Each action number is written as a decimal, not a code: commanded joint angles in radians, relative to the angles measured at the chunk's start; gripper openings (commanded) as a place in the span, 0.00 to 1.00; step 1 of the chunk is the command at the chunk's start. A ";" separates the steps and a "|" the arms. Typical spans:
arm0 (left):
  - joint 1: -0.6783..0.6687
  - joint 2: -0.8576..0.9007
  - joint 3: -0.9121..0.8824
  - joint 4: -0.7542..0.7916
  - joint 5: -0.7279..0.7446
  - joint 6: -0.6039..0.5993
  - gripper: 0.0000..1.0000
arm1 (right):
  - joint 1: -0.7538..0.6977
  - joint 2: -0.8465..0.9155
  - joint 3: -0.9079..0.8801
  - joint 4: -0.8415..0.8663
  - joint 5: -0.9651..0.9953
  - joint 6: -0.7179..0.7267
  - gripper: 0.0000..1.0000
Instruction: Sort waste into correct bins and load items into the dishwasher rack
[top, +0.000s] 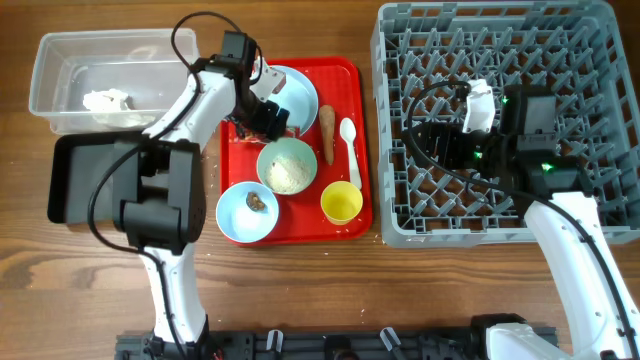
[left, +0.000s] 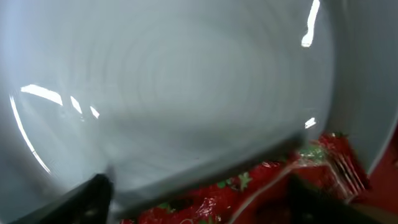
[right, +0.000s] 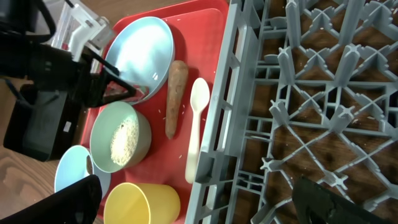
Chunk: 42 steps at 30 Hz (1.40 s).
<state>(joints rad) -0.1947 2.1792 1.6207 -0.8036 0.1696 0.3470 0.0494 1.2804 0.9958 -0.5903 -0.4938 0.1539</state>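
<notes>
Table (top: 320, 290): wooden
Wrapper (left: 264, 180): at plate (top: 300, 90) edge, between left gripper (left: 208, 202) fingers, spread wide
Right gripper (right: 202, 202): wide, farther, over rack (top: 560, 60)

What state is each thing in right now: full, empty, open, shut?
Clear tub: holds tissue.
Rack: no dishes loaded.
Green bowl: holds rice.
Blue bowl: holds a brown lump.
Yellow cup: upright, empty.
Left gripper: open, straddling the wrapper.
Right gripper: open, holding nothing.
</notes>
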 joint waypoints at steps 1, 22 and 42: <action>-0.004 0.047 -0.001 0.032 0.012 0.013 0.70 | 0.002 0.009 0.023 0.002 -0.016 0.006 1.00; 0.001 0.055 0.197 0.051 -0.119 -0.238 0.04 | 0.002 0.009 0.023 0.002 -0.016 0.006 1.00; -0.008 0.013 0.038 -0.024 -0.062 -0.834 0.70 | 0.002 0.010 0.023 0.005 -0.016 0.006 1.00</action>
<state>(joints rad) -0.1959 2.2086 1.6768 -0.8417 0.0929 -0.4595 0.0498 1.2812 0.9958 -0.5877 -0.4938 0.1539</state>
